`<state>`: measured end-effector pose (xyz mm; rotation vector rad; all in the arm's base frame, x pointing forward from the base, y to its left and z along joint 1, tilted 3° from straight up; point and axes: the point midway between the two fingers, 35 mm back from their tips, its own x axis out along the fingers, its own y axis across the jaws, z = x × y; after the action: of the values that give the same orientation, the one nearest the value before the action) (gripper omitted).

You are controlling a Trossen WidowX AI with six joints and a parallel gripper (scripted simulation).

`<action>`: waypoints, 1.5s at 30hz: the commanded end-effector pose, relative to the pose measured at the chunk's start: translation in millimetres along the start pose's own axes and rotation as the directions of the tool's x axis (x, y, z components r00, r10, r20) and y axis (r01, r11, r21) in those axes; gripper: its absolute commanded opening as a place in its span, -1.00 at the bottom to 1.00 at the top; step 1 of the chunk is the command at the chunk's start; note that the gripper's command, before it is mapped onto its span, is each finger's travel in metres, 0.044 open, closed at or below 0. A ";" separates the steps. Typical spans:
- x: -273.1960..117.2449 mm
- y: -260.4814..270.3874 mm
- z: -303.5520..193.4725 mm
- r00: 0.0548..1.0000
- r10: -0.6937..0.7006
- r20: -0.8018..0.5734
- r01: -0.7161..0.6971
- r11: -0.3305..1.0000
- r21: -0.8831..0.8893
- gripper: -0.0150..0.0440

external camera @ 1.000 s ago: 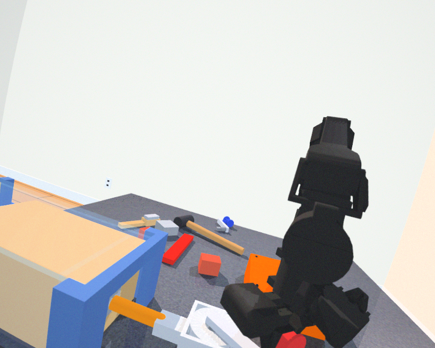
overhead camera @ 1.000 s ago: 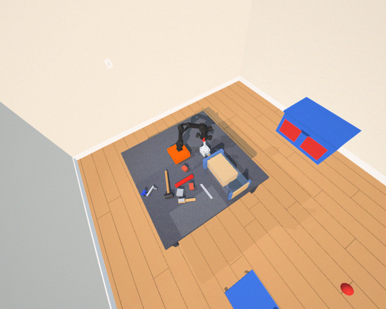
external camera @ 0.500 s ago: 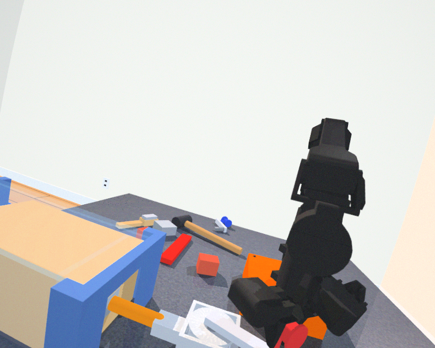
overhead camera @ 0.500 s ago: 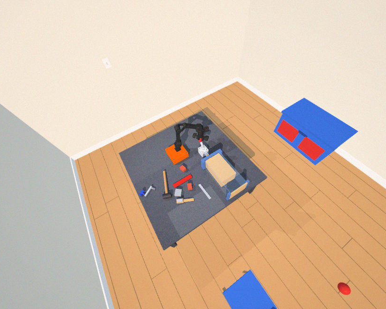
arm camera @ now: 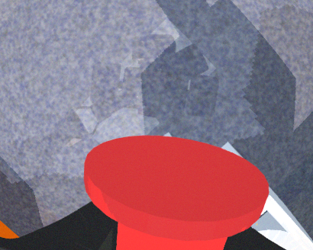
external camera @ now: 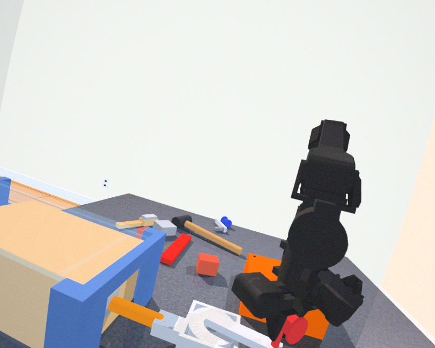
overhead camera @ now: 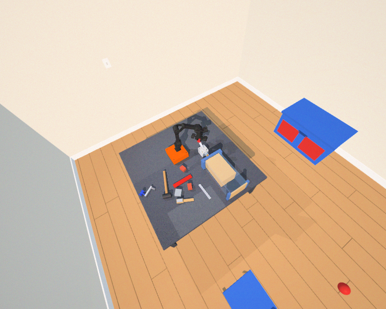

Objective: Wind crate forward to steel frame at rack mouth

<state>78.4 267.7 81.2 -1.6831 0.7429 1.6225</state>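
The wooden crate (overhead camera: 220,168) (external camera: 41,239) sits inside the clear-panelled cubby and looks flat. Its front is close to the blue frame (overhead camera: 203,163) (external camera: 116,264) at the mouth; I cannot tell whether they touch. An orange strap (external camera: 135,311) runs from the crate to the white winch (overhead camera: 203,151) (external camera: 195,331). The white arm of the winch handle (external camera: 240,332) lies across the winch top, pointing away from the cubby. My gripper (overhead camera: 199,138) (external camera: 294,322) (arm camera: 160,196) is shut on its red knob (overhead camera: 198,141) (external camera: 296,330) (arm camera: 177,179). The key and hole are hidden.
A red bar (overhead camera: 182,180) (external camera: 175,249), a mallet (overhead camera: 165,182) (external camera: 214,237), a red block (overhead camera: 182,168) (external camera: 207,264), a grey block (overhead camera: 178,192) and a blue-knobbed crank (overhead camera: 148,191) (external camera: 221,225) lie on the bench. The orange arm base (overhead camera: 177,154) stands beside the winch.
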 end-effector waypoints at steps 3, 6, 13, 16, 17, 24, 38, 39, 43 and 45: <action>1.1 10.9 -11.2 1.000 0.019 -0.017 -0.019 1.000 0.000 -0.49; 1.0 12.9 -13.9 1.000 0.019 -0.018 -0.019 1.000 0.000 -0.49; 0.9 17.7 -21.1 1.000 0.019 -0.018 -0.019 1.000 0.000 -0.49; 0.8 19.3 -24.0 1.000 0.019 -0.018 -0.019 1.000 0.000 -0.49; 0.8 20.0 -25.3 1.000 0.019 -0.018 -0.019 1.000 0.000 -0.49; 0.3 28.9 -48.6 1.000 0.020 -0.020 -0.020 1.000 0.000 -0.49; 0.0 31.5 -65.3 1.000 0.020 -0.021 -0.020 1.000 0.000 -0.49; -0.1 31.6 -66.2 1.000 0.020 -0.022 -0.020 1.000 0.000 -0.49; -0.2 31.8 -71.0 1.000 0.020 -0.022 -0.020 1.000 0.000 -0.49; -0.2 31.8 -73.4 1.000 0.020 -0.022 -0.020 1.000 0.000 -0.49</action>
<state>91.3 201.0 79.6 -1.6846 0.7435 1.6503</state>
